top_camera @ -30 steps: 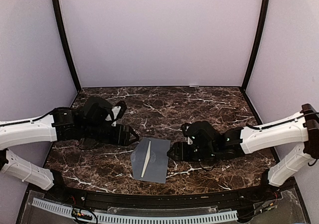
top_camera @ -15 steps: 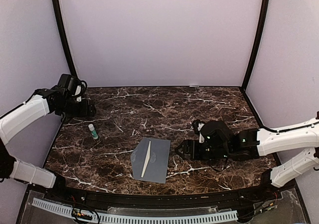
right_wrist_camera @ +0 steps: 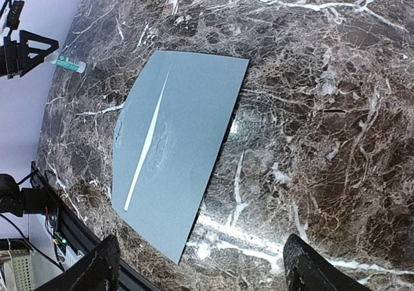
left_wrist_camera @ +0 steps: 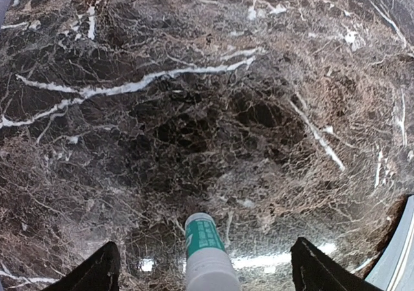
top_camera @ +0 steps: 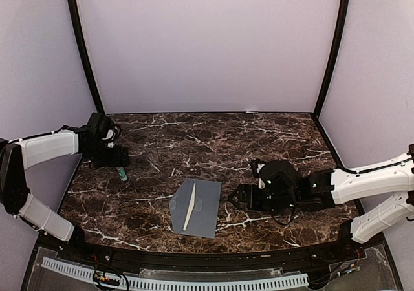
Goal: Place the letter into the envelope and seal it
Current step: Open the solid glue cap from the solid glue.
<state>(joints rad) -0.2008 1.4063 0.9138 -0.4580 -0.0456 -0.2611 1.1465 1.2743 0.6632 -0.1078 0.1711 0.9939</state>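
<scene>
Quick count: one envelope [top_camera: 197, 208], one letter [top_camera: 189, 208], one little white tube [top_camera: 121, 173] with a green label, and two arms with one end effector each.

The grey-blue envelope lies flat near the front middle of the table [top_camera: 272, 136]. All I can see of the letter is a thin cream sliver running diagonally across the envelope's face, so it looks tucked inside with just that edge peeking out. The right wrist view shows the same pale line, plus a few wrinkles in the paper beside it.

The left end effector [top_camera: 118, 159] is way over at the left side of the table, fingers spread wide. In its wrist view the tube stands upright on the table between them, touching neither finger. The right end effector [top_camera: 234, 197] sits low, just right of the envelope, fingers also apart and holding nothing.

The table is dark brown marble with white veins, fairly glossy. Around it are plain pale lilac walls [top_camera: 207, 45], with two black posts [top_camera: 83, 52] at the back corners.
</scene>
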